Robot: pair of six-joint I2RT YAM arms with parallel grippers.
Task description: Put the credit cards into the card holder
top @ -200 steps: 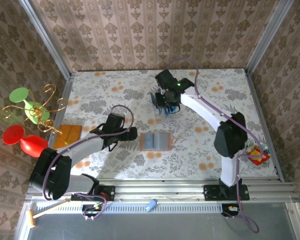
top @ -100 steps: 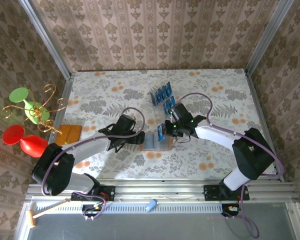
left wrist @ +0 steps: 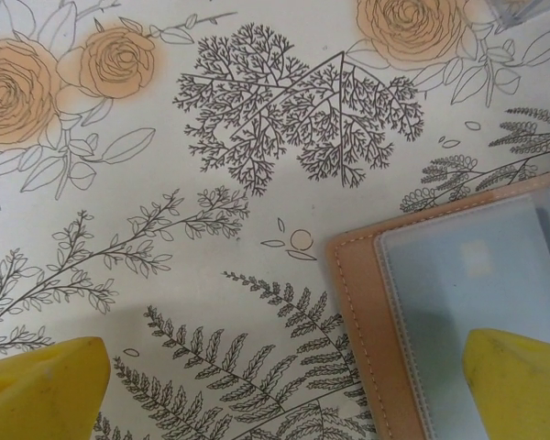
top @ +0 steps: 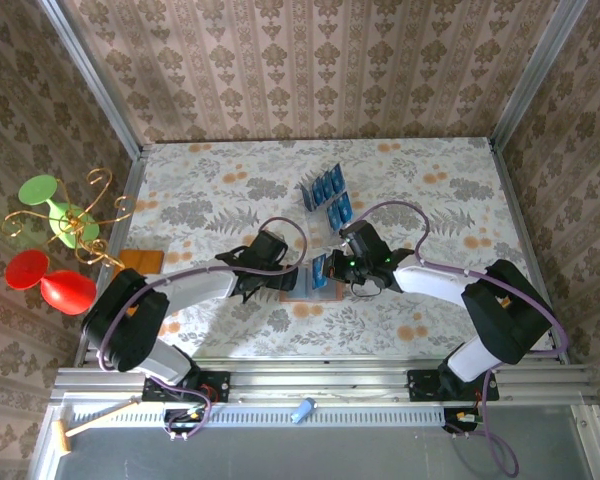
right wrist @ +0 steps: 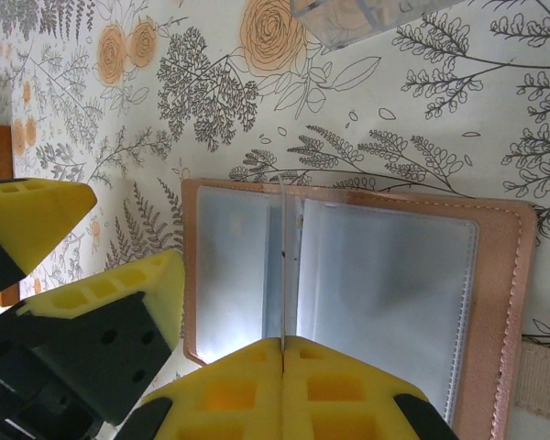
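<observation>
Right gripper (right wrist: 282, 353) moved over card holder (right wrist: 385, 275) since earlier frame; credit card (right wrist: 282, 266) clamped edge-on, holder open at 12 o'clock. Left gripper (left wrist: 284, 390) splayed, holder's 9 o'clock.

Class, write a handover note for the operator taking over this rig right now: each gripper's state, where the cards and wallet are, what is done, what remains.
Left gripper: open, straddling the card holder's left edge.
Right gripper: shut on one credit card, held on edge over the open holder's fold.
Other credit cards: standing farther back on the table.
Done: holder open, one card at it, none seated that I can see.
Left: seat this card, then fetch the rest.
</observation>
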